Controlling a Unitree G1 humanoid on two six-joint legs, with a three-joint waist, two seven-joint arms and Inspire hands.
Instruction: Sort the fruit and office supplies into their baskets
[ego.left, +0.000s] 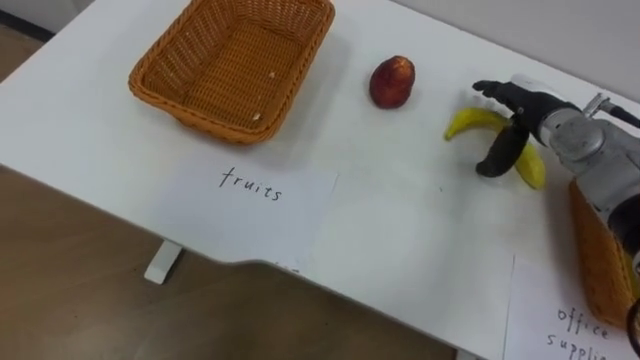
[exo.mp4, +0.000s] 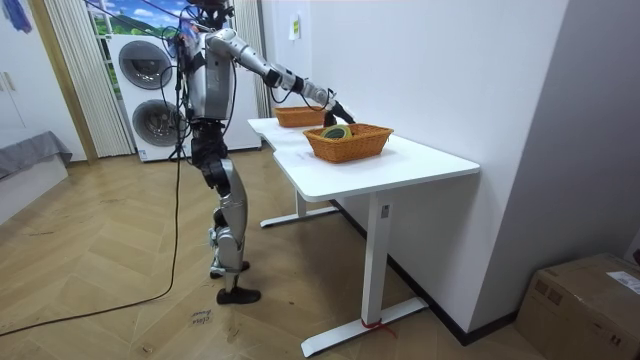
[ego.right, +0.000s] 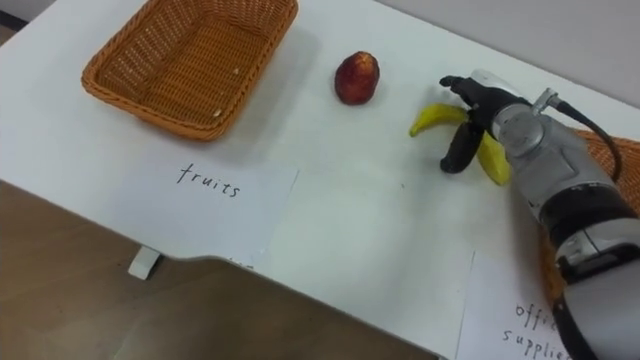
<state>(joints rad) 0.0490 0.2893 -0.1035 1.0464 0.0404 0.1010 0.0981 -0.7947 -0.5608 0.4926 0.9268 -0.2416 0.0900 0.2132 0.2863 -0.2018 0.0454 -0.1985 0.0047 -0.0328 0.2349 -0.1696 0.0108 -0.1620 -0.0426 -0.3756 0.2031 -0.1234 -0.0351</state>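
A yellow banana (ego.left: 470, 122) lies on the white table (ego.left: 400, 230), right of a red fruit (ego.left: 392, 82). My right hand (ego.left: 520, 105) hangs over the banana's middle, open. Its fingers (ego.left: 492, 92) reach along the far side with a slit of table showing between them and the fruit. The thumb (ego.left: 500, 150) points down across the near side. An empty wicker basket (ego.left: 235, 65) stands at the far left above a paper label reading "fruits" (ego.left: 250, 187). A second wicker basket (ego.left: 600, 260) sits at the right edge, partly behind my forearm. In the room view my right hand (exo.mp4: 335, 108) reaches out over the table.
A paper label for office supplies (ego.left: 575, 325) lies at the lower right corner. The table's near edge (ego.left: 250, 262) runs across the bottom, with wood floor below. In the room view I stand at the table's long side, and the nearer basket (exo.mp4: 348, 142) holds dark items.
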